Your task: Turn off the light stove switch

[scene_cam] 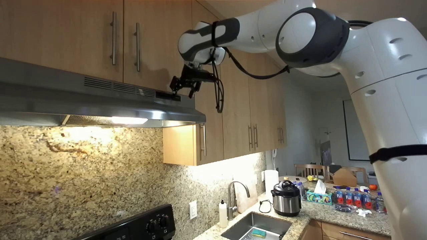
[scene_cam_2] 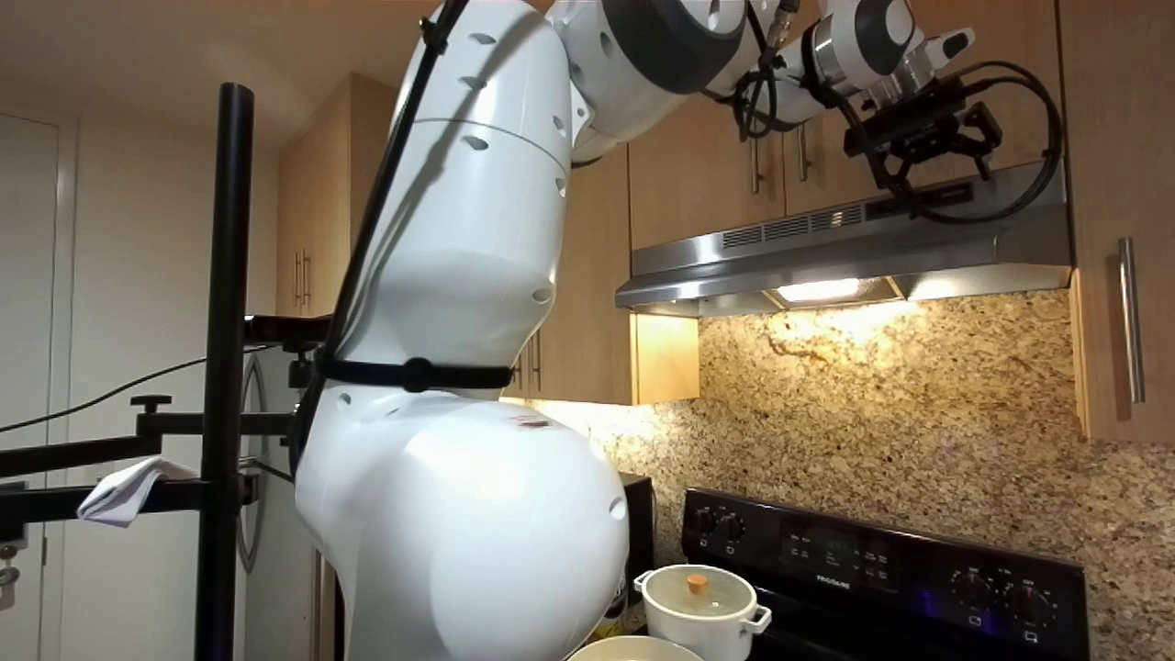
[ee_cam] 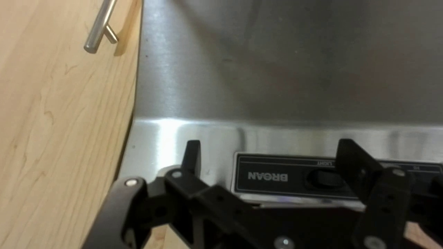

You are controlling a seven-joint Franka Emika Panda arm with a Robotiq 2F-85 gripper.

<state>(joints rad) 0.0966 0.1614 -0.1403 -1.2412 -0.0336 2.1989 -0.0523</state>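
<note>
The light switch (ee_cam: 325,178) is a dark rocker in an oval recess under the word LIGHT, upside down in the wrist view. It sits on a black BROAN panel (ee_cam: 266,177) on the front of the steel range hood (ee_cam: 214,138). The panel also shows in both exterior views (scene_cam: 168,96) (scene_cam_2: 950,195). The hood lamp (scene_cam: 129,120) is lit, also in an exterior view (scene_cam_2: 819,290). My gripper (ee_cam: 270,143) is open and empty, held before the panel. The right finger in the wrist view overlaps the switch's right end. Whether it touches anything cannot be told.
Wooden cabinets (scene_cam: 160,43) with bar handles stand above and beside the hood. A cabinet side with a handle (ee_cam: 100,27) is left in the wrist view. The black stove (scene_cam_2: 826,569) is below, with a white pot (scene_cam_2: 698,624) on it. A cable (scene_cam_2: 1046,147) loops from the gripper.
</note>
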